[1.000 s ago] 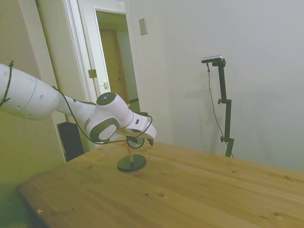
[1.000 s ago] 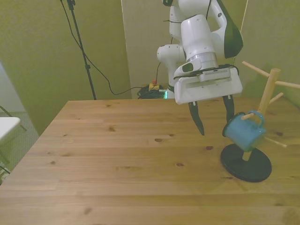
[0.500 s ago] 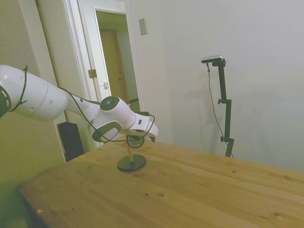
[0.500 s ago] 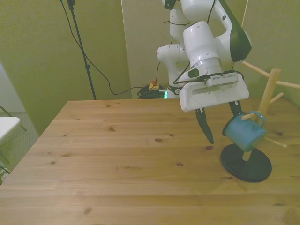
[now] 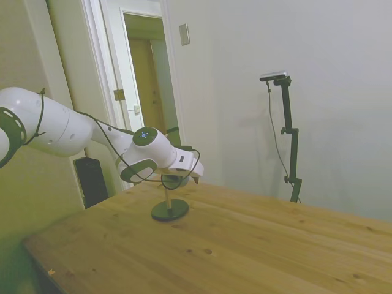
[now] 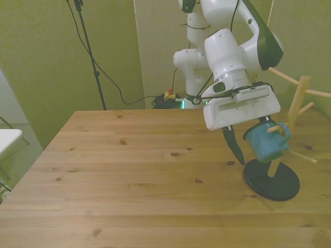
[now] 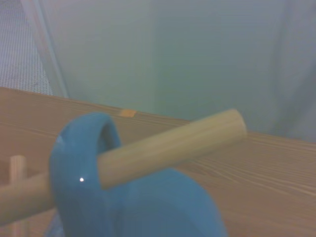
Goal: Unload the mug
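Observation:
The teal mug (image 6: pixel 267 142) hangs by its handle on a low peg of the wooden mug tree (image 6: pixel 296 105), above the tree's round dark base (image 6: pixel 271 179). My gripper (image 6: pixel 254 151) is open and straddles the mug. One dark finger (image 6: pixel 236 148) shows on the side toward the front view's left; the other is hidden behind the mug. The wrist view shows the blue handle (image 7: pixel 78 170) looped over the wooden peg (image 7: pixel 173 143) from very close. From the side, my gripper (image 5: pixel 176 180) sits just above the tree's base (image 5: pixel 169 210), and the mug is hard to make out.
More bare pegs (image 6: pixel 282 76) stick out of the mug tree near the table's edge on the front view's right. The wooden table (image 6: pixel 129 175) stretches wide toward the front view's left. Cables and a stand (image 6: pixel 88 46) are behind the table.
My gripper has moved toward the front view's right and lowered, from beside the mug to around it. The mug has shifted slightly upward on its peg.

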`<state>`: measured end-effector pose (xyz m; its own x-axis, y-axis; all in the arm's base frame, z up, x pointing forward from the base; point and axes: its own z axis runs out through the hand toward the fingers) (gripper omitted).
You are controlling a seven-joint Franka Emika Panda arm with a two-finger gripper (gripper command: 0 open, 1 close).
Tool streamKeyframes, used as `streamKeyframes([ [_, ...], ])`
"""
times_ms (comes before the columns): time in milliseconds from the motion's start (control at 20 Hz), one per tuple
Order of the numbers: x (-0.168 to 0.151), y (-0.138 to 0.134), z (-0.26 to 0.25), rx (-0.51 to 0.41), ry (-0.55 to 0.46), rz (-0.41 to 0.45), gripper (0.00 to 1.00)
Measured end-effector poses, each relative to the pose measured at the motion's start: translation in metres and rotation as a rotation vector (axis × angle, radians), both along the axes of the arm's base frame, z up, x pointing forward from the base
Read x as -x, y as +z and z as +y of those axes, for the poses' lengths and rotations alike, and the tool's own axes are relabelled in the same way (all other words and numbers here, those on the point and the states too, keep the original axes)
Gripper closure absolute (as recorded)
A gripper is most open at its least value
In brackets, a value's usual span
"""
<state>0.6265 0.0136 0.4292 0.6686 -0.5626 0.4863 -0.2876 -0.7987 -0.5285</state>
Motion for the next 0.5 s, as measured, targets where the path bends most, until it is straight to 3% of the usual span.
streamKeyframes([
  [500,0.012,0.017,-0.003,-0.026,0.035,0.011,1.00],
])
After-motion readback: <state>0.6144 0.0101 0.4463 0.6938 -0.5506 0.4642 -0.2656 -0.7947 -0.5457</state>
